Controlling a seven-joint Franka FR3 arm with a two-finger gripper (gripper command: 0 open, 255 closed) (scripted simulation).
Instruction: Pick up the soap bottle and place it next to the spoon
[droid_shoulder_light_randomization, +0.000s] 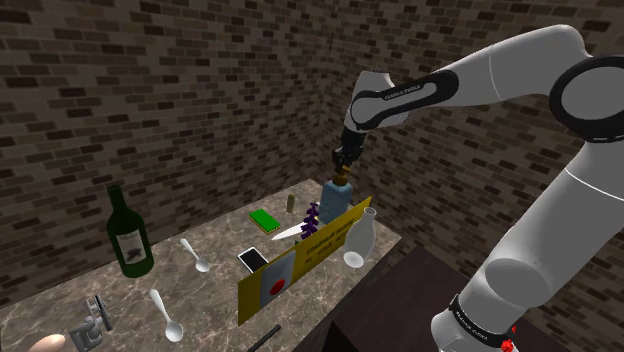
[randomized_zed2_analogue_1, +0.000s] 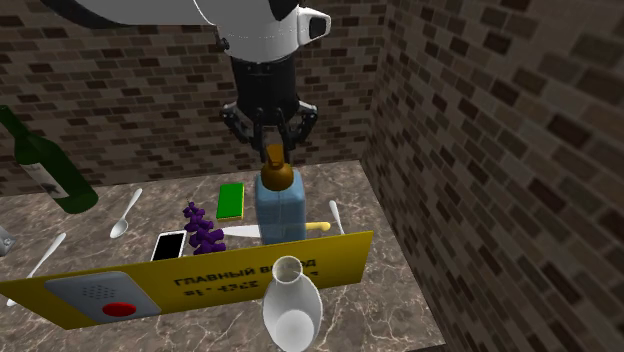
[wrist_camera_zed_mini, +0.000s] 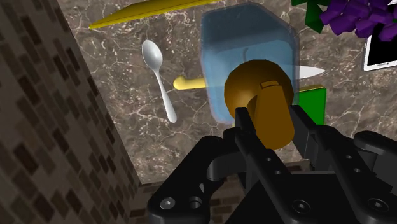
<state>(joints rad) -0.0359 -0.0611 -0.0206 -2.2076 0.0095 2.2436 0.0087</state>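
From where I stand, the gripper (randomized_zed2_analogue_1: 272, 148) hangs straight over the soap bottle (randomized_zed2_analogue_1: 280, 205), its black fingers (wrist_camera_zed_mini: 245, 127) nearly together and seemingly pinching the brown pump head. The blue bottle stands upright on the marble table (randomized_zed2_analogue_1: 395, 285), long axis vertical, pump topmost. The yellow sign (randomized_zed2_analogue_1: 230, 275) hides its base, so I cannot tell whether it is clear of the table. A spoon (wrist_camera_zed_mini: 156, 60) lies just beside it, toward the wall. I'd lift straight and slowly, since a hold on the cap lets the body swing, minding the yellow-handled knife (wrist_camera_zed_mini: 184, 81) by it
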